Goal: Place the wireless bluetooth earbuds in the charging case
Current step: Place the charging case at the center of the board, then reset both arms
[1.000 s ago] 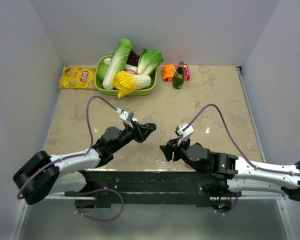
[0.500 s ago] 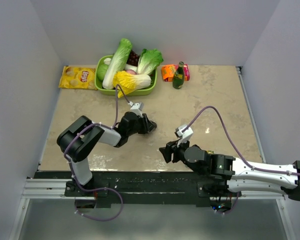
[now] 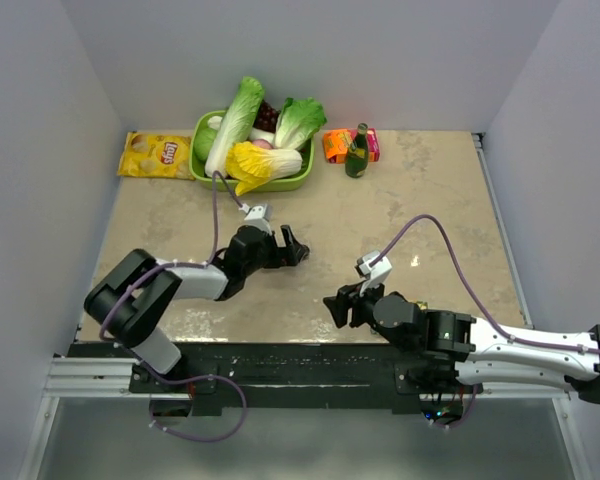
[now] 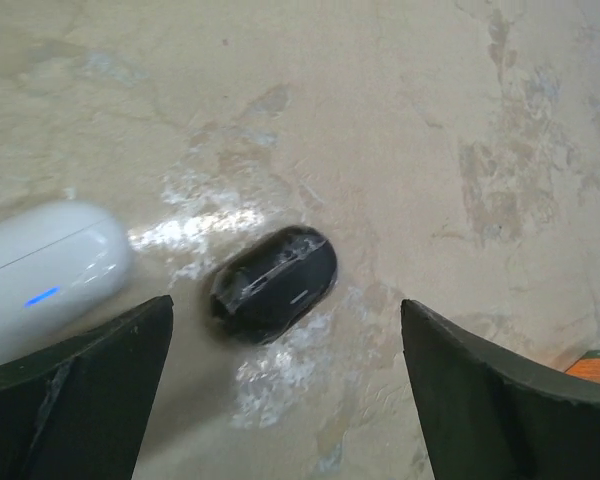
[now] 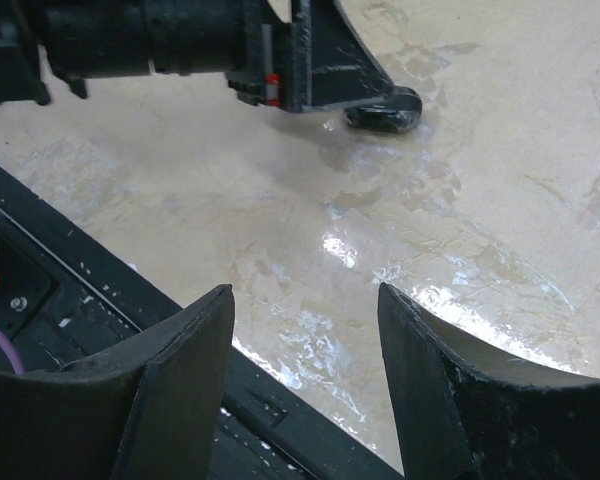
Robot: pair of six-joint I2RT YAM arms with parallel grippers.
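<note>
- Directly ahead of the left gripper (image 3: 290,248), its wrist view shows the black charging case (image 4: 275,282) lying on the table (image 4: 410,110), in the gap between the two fingertips; the claw is spread wide and holds nothing
- The case's long axis runs aslant in that view, low at the left and rising to the right, so it is skewed to the line on which the fingers would close; I judge a small turn of the wrist is wanted before any pinch
- Just beside it on the left, a strip of bare table between them, sits a white case (image 4: 40,272) with a blue light lit; both cases look closed
- No earbuds show in any view, so where they lie cannot be told
- The left gripper is plainly the nearer; the right gripper (image 5: 302,295) hangs apart towards the near edge, partly spread and empty, facing the black case
- Along the back edge, well away, are a green basket (image 3: 290,183) of vegetables, a crisp bag (image 3: 157,155), a bottle (image 3: 357,152) and an orange packet (image 3: 335,147); none stands in the way
</note>
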